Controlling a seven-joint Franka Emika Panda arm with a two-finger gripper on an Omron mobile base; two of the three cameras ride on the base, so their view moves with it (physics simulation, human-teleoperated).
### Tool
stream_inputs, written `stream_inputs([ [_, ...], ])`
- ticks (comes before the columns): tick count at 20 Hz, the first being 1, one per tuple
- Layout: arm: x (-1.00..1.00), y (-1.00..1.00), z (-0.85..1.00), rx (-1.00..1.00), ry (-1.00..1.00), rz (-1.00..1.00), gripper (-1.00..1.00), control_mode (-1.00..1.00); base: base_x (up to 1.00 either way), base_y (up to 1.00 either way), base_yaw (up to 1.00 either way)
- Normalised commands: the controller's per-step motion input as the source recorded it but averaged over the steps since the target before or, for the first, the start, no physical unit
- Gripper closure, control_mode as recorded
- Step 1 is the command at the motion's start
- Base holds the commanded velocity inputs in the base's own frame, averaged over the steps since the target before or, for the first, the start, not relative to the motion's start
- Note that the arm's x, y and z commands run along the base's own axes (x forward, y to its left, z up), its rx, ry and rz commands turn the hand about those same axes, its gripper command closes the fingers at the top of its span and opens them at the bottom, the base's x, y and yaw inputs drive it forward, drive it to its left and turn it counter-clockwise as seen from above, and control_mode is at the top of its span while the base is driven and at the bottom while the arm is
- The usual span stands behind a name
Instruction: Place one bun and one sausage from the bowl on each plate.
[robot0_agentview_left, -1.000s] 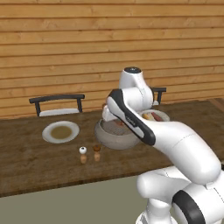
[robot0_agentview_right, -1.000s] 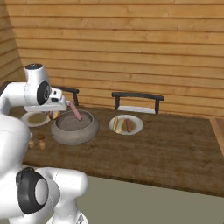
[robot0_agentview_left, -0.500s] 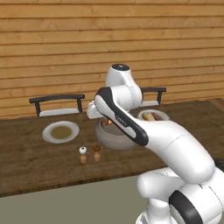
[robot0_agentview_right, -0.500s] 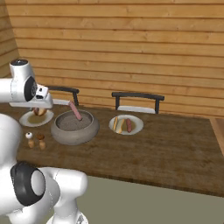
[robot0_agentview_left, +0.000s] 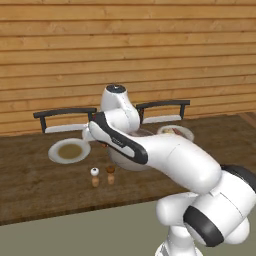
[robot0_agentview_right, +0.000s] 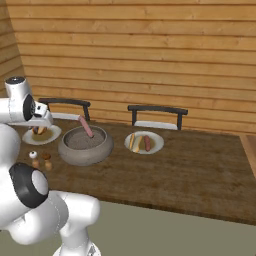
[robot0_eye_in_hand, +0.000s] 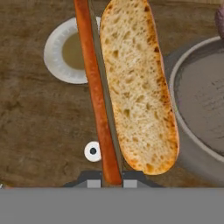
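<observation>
With the bun (robot0_eye_in_hand: 140, 87) clamped in the closed gripper (robot0_eye_in_hand: 112, 181) above the surface (robot0_eye_in_hand: 39, 131), between the bowl (robot0_eye_in_hand: 197, 144) and the empty plate (robot0_eye_in_hand: 59, 54), it should be centred over that plate before release.

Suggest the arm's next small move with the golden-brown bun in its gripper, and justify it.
Probably carry the golden-brown bun, clamped in the shut gripper, on sideways until it is over the empty white plate with a tan centre, then lower it. The other white plate already holds food, and a pink sausage remains in the grey bowl.
</observation>
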Motion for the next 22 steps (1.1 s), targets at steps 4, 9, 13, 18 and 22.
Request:
stream_inputs([
  [4,0.5,0.2,-0.21,0.0,0.0,0.0,1.0,-1.0,0.0,0.0,0.0],
  [9,0.3,0.25,-0.32,0.0,0.0,0.0,1.0,-1.0,0.0,0.0,0.0],
  [13,0.12,0.29,-0.18,0.0,0.0,0.0,1.0,-1.0,0.0,0.0,0.0],
  [18,0.08,0.24,-0.15,0.0,0.0,0.0,1.0,-1.0,0.0,0.0,0.0],
  [22,0.16,0.16,-0.26,0.0,0.0,0.0,1.0,-1.0,0.0,0.0,0.0],
])
